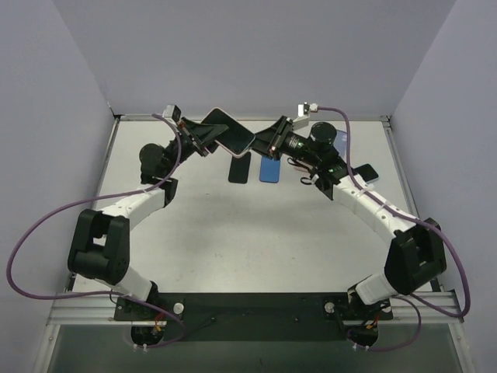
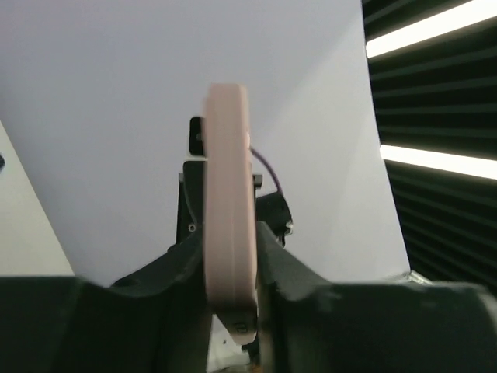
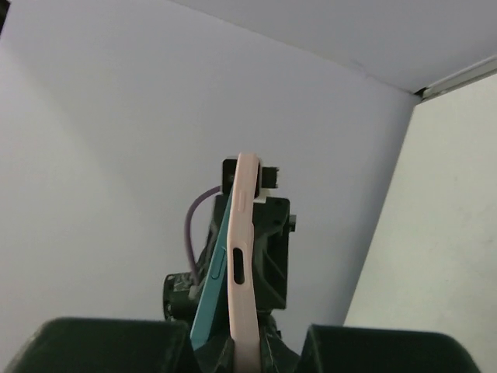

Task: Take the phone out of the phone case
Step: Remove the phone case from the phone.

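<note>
Phone case (image 2: 229, 194) was clamped edge-on in left end effector (image 2: 231, 268); right end effector (image 3: 233, 353) was closed on its far end, where teal phone (image 3: 211, 299) stood gapped. Slow peel of the lip seemed best, with left holding firm.

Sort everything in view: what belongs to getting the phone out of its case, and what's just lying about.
In the job: pink rounded phone case, teal-edged phone in it, left pincer and right pincer gripping it from opposite ends.
Lying about: black phone-shaped slab, blue phone-shaped slab beside it, dark slab by the right arm, all on the white table.
</note>
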{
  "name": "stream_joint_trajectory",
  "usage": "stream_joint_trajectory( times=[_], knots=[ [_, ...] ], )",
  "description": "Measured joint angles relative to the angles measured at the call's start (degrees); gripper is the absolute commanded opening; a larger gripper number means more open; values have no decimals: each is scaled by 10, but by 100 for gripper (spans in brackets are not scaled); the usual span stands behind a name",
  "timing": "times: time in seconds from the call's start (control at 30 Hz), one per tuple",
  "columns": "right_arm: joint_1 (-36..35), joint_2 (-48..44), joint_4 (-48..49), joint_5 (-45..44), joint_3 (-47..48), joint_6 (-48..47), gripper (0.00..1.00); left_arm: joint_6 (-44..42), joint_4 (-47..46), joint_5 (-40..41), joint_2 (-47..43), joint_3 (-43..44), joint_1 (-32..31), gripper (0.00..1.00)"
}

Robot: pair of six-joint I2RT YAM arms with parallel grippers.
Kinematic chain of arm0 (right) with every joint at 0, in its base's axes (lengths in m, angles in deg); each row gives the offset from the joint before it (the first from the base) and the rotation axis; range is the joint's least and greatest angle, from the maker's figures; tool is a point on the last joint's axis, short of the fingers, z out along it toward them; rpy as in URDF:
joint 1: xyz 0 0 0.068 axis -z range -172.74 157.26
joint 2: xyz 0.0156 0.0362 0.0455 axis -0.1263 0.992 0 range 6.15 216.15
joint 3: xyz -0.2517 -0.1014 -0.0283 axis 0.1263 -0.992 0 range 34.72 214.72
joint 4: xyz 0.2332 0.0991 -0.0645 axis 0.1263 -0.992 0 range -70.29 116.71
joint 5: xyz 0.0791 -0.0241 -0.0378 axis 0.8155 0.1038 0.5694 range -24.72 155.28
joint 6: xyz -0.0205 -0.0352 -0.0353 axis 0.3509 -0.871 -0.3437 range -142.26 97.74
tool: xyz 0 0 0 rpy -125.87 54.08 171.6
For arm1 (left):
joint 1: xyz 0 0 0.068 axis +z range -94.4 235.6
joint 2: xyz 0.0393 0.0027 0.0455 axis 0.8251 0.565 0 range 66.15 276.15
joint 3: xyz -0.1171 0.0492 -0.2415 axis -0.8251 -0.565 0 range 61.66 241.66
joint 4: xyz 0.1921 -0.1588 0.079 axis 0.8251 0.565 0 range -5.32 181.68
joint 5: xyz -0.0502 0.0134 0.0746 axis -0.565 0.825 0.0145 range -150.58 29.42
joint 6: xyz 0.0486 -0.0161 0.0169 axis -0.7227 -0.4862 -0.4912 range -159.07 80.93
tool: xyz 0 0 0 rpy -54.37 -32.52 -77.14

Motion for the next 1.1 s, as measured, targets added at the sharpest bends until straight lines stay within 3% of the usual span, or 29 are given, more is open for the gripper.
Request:
stream_joint_trajectory(
  times=[0.07,0.1,0.2,0.27,0.47,0.73,0.9,1.1],
  knots=[
    [2,-34,-52,-14,-22,-35,0,-14,-7,-22,0,-11,-14,64],
    [4,-47,-76,-19,-33,-50,0,-23,-11,-35,0,-17,-26,77],
    [18,-81,-146,-29,-66,-87,0,-43,-12,-63,0,-35,-43,92],
    [26,-97,-189,-30,-79,-115,0,-53,-10,-88,4,-47,-50,96],
    [32,-148,-320,-77,-80,-208,0,-58,-19,-153,8,-100,-43,97],
    [46,-174,-568,-301,-48,-379,0,-153,59,-179,-40,-154,23,97],
    [-54,-137,-673,-485,2,-460,0,-224,154,-175,-55,-161,17,97],
    [-182,-15,-692,-617,59,-513,0,-270,232,-165,-55,-161,1,97]
  ],
)
